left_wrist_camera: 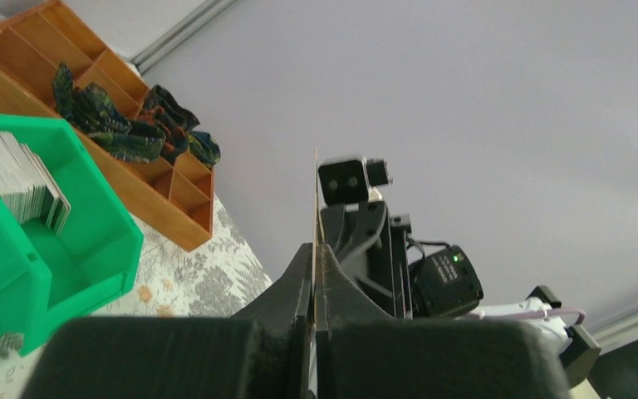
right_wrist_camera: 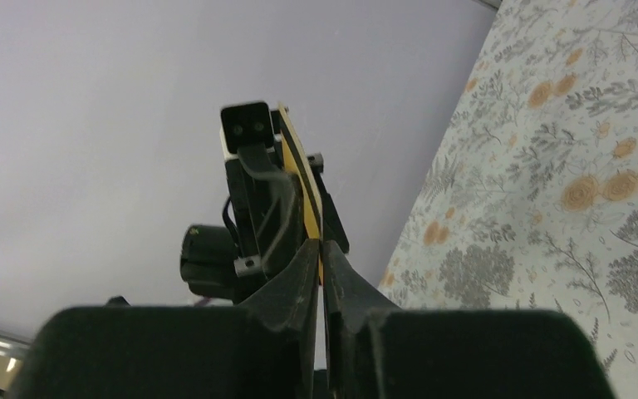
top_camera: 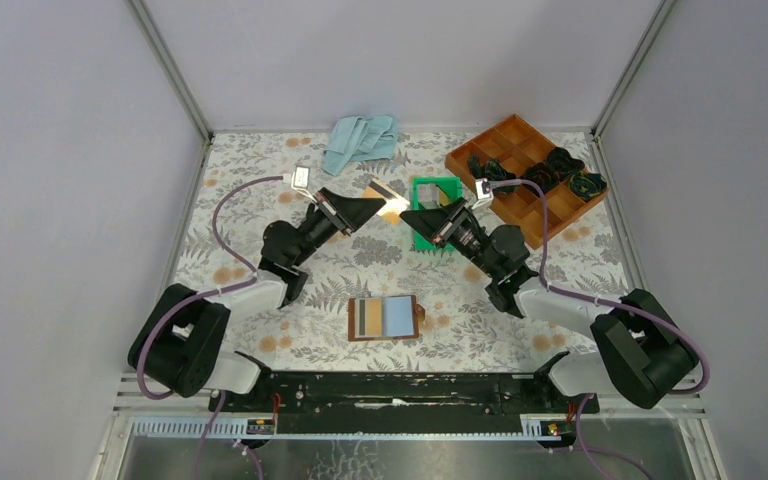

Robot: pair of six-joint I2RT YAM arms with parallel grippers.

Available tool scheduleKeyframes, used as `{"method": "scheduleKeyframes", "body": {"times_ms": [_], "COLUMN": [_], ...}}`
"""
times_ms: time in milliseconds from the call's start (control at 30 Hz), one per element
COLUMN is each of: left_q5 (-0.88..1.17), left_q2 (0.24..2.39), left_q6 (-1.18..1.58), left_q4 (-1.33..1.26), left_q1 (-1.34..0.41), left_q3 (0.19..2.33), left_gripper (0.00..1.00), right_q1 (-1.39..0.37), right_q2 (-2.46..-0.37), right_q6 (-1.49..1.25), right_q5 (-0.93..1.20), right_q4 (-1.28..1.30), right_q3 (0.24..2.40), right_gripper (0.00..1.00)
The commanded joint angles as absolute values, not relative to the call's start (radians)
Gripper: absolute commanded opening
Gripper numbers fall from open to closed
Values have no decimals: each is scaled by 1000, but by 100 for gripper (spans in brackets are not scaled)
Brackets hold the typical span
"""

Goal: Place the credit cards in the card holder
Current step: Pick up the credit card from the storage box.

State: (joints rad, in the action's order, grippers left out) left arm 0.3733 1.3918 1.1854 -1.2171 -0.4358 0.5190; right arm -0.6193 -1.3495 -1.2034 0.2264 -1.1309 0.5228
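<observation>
The left gripper (top_camera: pixel 376 208) and the right gripper (top_camera: pixel 411 217) meet tip to tip above the middle of the surface towards its far edge. Each is pressed together on the same gold-tan credit card (top_camera: pixel 381 189), which lies roughly flat between them. The card holder (top_camera: pixel 385 318) lies open and flat almost straight towards the near edge from that card, its long axis running left to right. It looks slightly nearer the left arm, so that arm seems better placed to carry the card down.
</observation>
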Motion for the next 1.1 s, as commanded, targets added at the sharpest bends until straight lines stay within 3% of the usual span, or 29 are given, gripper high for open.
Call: {"method": "scheduleKeyframes", "body": {"times_ms": [0,167,400,667,1067], "left_q5": [422,466,454,488,548], "left_q2": [1400,1324,1169,1115,1081], "left_q6": [1203,1127,885,733,755], "left_q4": [-1239,-1031,-472,4,178], "left_q1": [-403,-371,-365,-367,-389], "left_q3": [576,595,655,670,575], "left_gripper": [0,0,0,0,0], "right_q1": [-662,-666,-669,-755,-936], "right_q2": [-1288,-1174,-1033,-1091,-1240], "right_q6": [-1107,-969,-774,-652,-620], "right_q5": [315,296,261,170,-27], "right_q4": [-1050,-842,-462,-197,-114], "right_q3": [520,525,557,598,606], "right_gripper": [18,31,36,9,0]}}
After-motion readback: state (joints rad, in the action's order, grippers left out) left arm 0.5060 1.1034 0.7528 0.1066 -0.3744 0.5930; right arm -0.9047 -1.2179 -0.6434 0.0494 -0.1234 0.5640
